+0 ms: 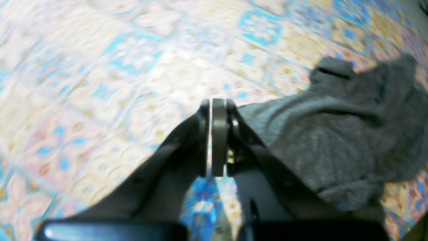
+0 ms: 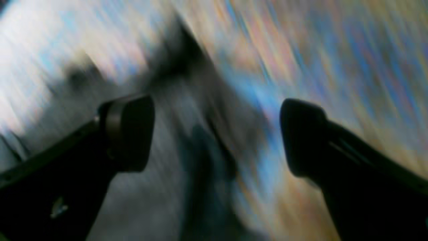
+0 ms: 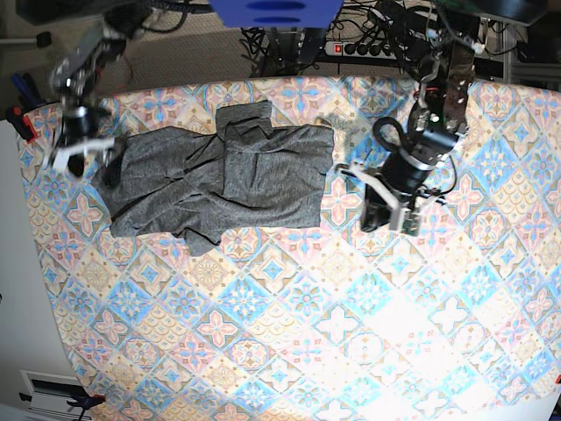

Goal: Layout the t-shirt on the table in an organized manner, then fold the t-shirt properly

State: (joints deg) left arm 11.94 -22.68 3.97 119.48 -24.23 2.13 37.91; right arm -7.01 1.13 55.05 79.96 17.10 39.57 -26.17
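The charcoal-grey t-shirt [image 3: 219, 175] lies rumpled and partly doubled over on the far left half of the table [image 3: 333, 324], which wears a pastel tile-pattern cloth. My right gripper [image 3: 92, 162] hovers at the shirt's left edge. In the right wrist view it [image 2: 215, 134] is open wide, with nothing between the fingers [image 2: 130, 134] and a blurred grey t-shirt [image 2: 150, 201] below. My left gripper [image 3: 386, 219] is over bare cloth, just right of the shirt and apart from it. In the left wrist view it [image 1: 219, 134] is shut on nothing, the t-shirt [image 1: 334, 134] lying to its right.
Behind the table's far edge sit a power strip with tangled cables [image 3: 351, 48] and a blue object [image 3: 272, 10]. A red-tipped item [image 3: 22, 123] sits at the table's left edge. The table's left edge runs diagonally past the right arm.
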